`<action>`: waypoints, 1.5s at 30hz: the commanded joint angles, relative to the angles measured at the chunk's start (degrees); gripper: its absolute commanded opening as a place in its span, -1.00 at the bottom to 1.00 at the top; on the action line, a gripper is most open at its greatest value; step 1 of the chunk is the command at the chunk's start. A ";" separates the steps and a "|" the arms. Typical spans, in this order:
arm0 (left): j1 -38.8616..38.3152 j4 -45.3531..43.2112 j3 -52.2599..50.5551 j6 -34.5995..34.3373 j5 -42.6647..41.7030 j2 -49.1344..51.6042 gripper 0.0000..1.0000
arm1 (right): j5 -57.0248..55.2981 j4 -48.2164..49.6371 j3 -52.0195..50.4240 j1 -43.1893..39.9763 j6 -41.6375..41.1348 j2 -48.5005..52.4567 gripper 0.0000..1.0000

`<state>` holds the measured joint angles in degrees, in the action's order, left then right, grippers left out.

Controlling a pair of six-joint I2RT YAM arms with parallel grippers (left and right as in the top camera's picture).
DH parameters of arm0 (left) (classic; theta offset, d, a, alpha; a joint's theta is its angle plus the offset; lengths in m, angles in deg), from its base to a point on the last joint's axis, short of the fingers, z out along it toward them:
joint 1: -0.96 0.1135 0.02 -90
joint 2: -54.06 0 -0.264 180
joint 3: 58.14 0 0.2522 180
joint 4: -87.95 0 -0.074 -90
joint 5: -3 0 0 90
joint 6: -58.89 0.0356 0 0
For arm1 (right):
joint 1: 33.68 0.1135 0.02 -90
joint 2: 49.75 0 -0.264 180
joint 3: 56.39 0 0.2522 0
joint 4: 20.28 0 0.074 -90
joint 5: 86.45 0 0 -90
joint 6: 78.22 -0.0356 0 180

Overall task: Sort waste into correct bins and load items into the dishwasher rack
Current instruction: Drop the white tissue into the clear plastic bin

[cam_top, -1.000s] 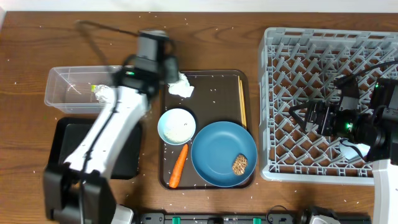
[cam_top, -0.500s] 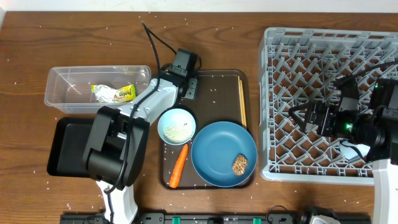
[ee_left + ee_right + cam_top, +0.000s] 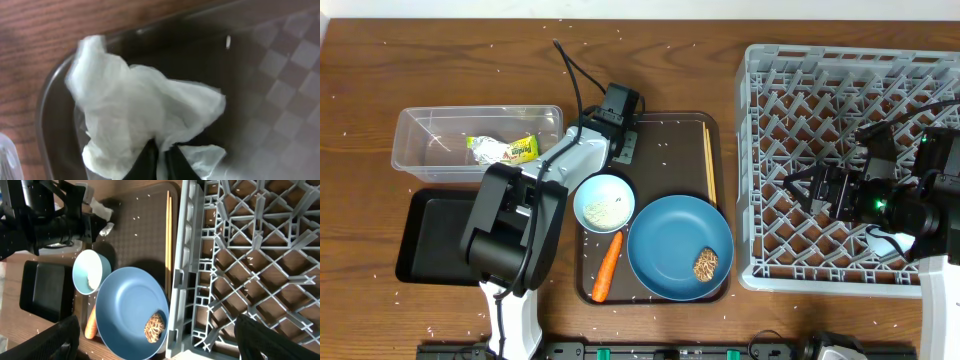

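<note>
Overhead: one blue plate (image 3: pixel 665 245), one bowl (image 3: pixel 604 203), one carrot (image 3: pixel 608 265), two chopsticks (image 3: pixel 709 165) on brown tray (image 3: pixel 665 150); one wrapper (image 3: pixel 510 150) in tub (image 3: pixel 420 112), 9 o'clock. Wooden tabletop (image 3: pixel 420 60).
Left wrist: my left gripper (image 3: pixel 159 155) pinches one tissue (image 3: pixel 135 115), tray's 11 o'clock corner.
Right wrist: right gripper (image 3: pixel 165 340) spread wide over rack (image 3: pixel 250 255).

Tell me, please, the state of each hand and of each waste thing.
left hand: shut on the crumpled tissue
right hand: open, empty, over the rack
wrapper: lying in the clear tub
carrot: lying on the brown tray
food lump: resting on the blue plate
</note>
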<state>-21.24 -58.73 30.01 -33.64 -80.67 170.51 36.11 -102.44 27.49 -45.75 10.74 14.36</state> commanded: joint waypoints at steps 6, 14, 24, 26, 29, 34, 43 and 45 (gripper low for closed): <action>0.09 4.35 0.00 0.11 -2.71 -14.80 -0.87 | 0.24 -0.42 0.35 0.90 -0.20 0.17 0.82; 0.28 9.31 0.00 -0.22 4.11 -26.56 -0.88 | 0.24 -0.24 0.35 0.90 -0.20 0.20 0.82; 12.35 15.17 -0.76 -16.72 8.96 -24.15 -0.88 | 0.24 -0.48 0.35 0.90 -0.20 0.20 0.83; 14.95 15.58 -0.96 -18.08 7.13 -22.51 -0.88 | 0.24 -0.79 0.35 0.90 -0.20 0.17 0.83; 17.75 15.65 -0.96 -18.16 6.86 -21.27 -0.66 | 0.24 -1.20 0.35 0.90 -0.20 0.17 0.83; 19.89 15.67 -0.15 -10.27 1.68 -22.38 0.37 | 0.24 -1.66 0.35 0.90 -0.15 0.17 0.83; 15.45 27.50 0.37 -8.85 -9.27 -33.83 0.37 | 0.20 -1.22 0.35 0.90 -0.13 0.20 0.86; 12.74 30.32 0.37 -8.85 -9.33 -36.06 0.37 | -0.31 -0.90 0.35 0.90 0.04 0.20 0.86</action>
<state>-5.54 -30.54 29.38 -43.80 -86.51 137.59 36.09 -103.54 27.49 -45.75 10.74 14.36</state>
